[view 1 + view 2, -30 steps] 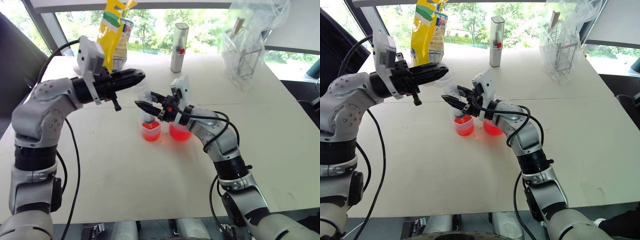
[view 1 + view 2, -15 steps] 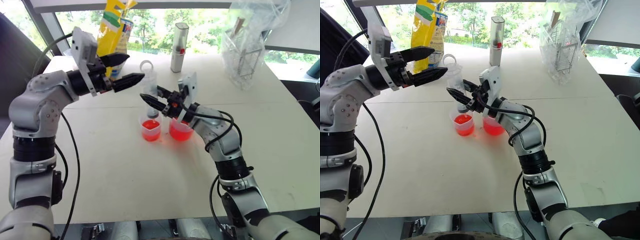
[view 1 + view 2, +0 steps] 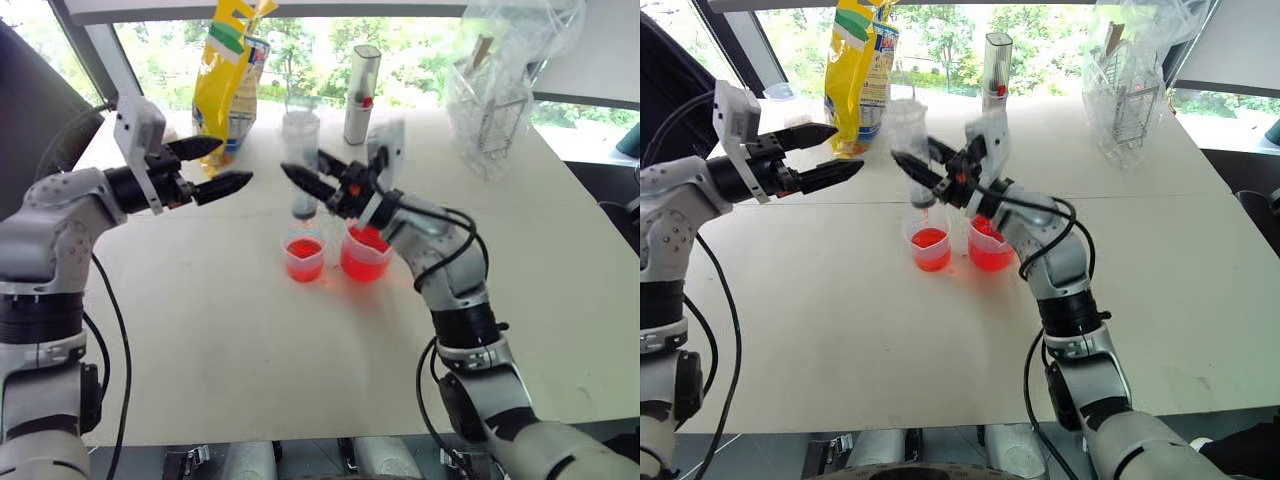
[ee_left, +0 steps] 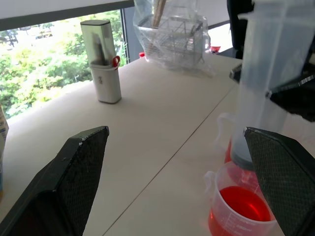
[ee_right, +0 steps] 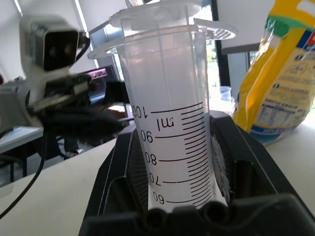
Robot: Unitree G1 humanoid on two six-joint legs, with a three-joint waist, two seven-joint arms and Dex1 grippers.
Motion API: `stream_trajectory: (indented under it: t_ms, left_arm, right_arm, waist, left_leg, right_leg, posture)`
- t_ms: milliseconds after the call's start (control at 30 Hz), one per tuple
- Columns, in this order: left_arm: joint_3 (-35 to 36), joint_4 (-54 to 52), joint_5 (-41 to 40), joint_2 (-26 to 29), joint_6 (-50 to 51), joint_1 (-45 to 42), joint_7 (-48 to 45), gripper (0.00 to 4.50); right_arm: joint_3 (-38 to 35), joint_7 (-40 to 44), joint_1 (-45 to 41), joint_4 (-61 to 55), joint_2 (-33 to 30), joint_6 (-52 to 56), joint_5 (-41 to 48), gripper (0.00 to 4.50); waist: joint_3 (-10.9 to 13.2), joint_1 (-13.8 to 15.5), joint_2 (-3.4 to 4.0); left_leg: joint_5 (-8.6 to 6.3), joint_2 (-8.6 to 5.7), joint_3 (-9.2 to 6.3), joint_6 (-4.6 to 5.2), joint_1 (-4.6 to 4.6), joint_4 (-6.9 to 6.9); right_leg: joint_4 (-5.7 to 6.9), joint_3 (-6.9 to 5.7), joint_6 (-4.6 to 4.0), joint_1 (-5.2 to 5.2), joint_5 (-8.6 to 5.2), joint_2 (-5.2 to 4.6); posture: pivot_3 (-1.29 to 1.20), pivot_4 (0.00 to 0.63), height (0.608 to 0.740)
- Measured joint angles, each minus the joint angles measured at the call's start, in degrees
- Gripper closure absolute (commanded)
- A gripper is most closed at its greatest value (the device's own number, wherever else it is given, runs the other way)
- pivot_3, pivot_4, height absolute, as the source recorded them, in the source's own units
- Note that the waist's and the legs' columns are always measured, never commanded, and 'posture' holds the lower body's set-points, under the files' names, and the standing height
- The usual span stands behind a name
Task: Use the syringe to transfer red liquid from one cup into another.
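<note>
The syringe (image 3: 301, 165) is a fat, clear plastic tube with black lines and numbers printed on it. The right end effector (image 3: 312, 185) is clamped tight around its barrel and holds it standing up. Its small tip hangs just over the smaller cup (image 3: 303, 257), right under the end effector. That cup is clear plastic, and so is the bigger beaker (image 3: 364, 253) with a pouring lip just beside it. Both hold bright red liquid (image 3: 303, 250) that you can see through.

The left end effector (image 3: 208, 167) is off to the side of the syringe, with its two black fingers wide apart and nothing between them.

What could go wrong? I think the smooth, round barrel could slip or tip in the grip. Then drops could fall on the pale, flat bench (image 3: 250, 340). The cups look light, so a bump from the tip or an arm could knock one over and spill red water everywhere.

Farther from the end effectors stand a tall silver-white bottle (image 3: 360, 96), a shiny yellow bag (image 3: 228, 75) and a wire basket in crinkly clear plastic (image 3: 490, 95).
</note>
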Motion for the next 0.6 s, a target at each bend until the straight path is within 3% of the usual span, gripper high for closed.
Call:
stream_trajectory:
  t_ms: [167, 300, 433, 600]
  left_arm:
    - [0.0, -4.1, -1.2, -2.8, 0.1, 3.2, 0.8, 0.01]
    - [0.1, -6.0, -2.1, -4.1, 0.8, 4.4, 1.7, 0.01]
    - [0.1, -8.0, -2.6, -5.1, 0.8, 5.6, 2.3, 0.01]
    - [0.0, -8.7, -2.6, -5.8, 0.8, 6.8, 2.7, 0.01]
  right_arm:
    - [-5.6, -2.3, -12.6, 0.2, -12.4, 12.3, 1.9, 3.11]
    - [-7.6, -2.5, -14.9, 3.3, -22.4, 26.8, 2.5, 3.11]
    - [-7.4, -3.9, -15.0, 8.8, -26.9, 40.3, 2.2, 3.11]
    - [-2.6, -4.8, -14.4, 13.6, -30.6, 50.0, -0.5, 3.11]
  waist:
    - [0.0, 0.4, -0.01]
    - [0.0, 0.5, -0.04]
    - [0.0, -0.1, 0.01]
    - [0.0, -0.1, 0.02]
  left_leg:
    - [0.00, -0.02, -0.03, 0.00, -0.15, -0.04]
    - [-0.01, -0.02, 0.04, 0.02, -0.15, -0.12]
    - [-0.01, -0.02, 0.14, 0.03, -0.21, -0.16]
    - [-0.02, -0.01, 0.13, 0.03, -0.25, -0.17]
  right_leg:
    - [-0.09, -0.04, -0.01, -0.13, 0.00, -0.09]
    - [-0.18, 0.01, -0.02, -0.13, -0.01, -0.10]
    - [-0.15, 0.13, -0.01, -0.27, 0.00, -0.03]
    - [-0.15, 0.17, -0.02, -0.36, 0.00, 0.14]
  posture:
    - [0.00, 0.150, 0.740]
    - [0.00, 0.150, 0.740]
    - [0.00, 0.150, 0.740]
    - [0.00, 0.150, 0.740]
